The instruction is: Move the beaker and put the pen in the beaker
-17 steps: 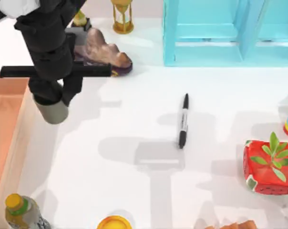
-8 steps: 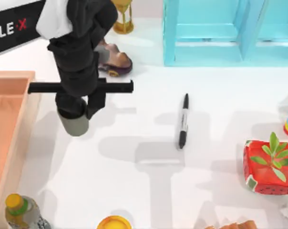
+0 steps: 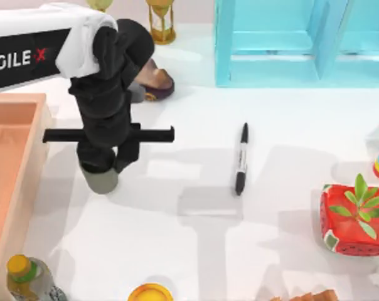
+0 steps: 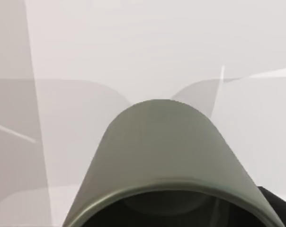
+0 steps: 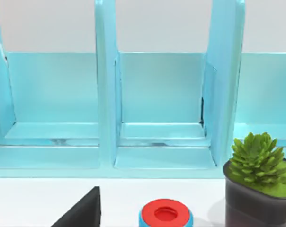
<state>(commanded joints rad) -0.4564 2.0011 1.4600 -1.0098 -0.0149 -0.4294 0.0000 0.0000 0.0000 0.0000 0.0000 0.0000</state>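
The left hand (image 3: 100, 168) is seen in the top view at the left part of the surface (image 3: 177, 251), hanging from the AgileX arm that reaches in from the upper left, and it is clamped on the beaker (image 3: 101, 180), whose grey-olive body sticks out below the black wrist. In the left wrist view the beaker (image 4: 164, 156) is shown close up, its dark inside and rounded rim at the near edge and its wall running away toward the white surface (image 4: 133, 42); whether it rests on the surface or is held just above it cannot be told. Just beside the beaker, to the left, the wall of an orange tray (image 3: 26, 163) is seen. The pen (image 3: 241, 158) is laid flat well apart to the right, near the middle of the surface, running roughly toward and away from the shelf, touched by nothing. Behind the arm a brown rock-like ornament (image 3: 155, 81) and a golden hourglass (image 3: 160, 22) are placed, and a light blue shelf unit (image 3: 290, 44) is stood along the far edge. A yellow-capped bottle (image 3: 23, 273) is found at the near left corner, a yellow lid (image 3: 150, 293) at the near edge, and a red watermelon-patterned box with green leaves (image 3: 352, 219) at the right. The state of the right hand cannot be told; in the right wrist view the shelf unit (image 5: 162, 94), a red-and-blue cap (image 5: 165, 215) and a potted succulent (image 5: 257, 184) are faced.
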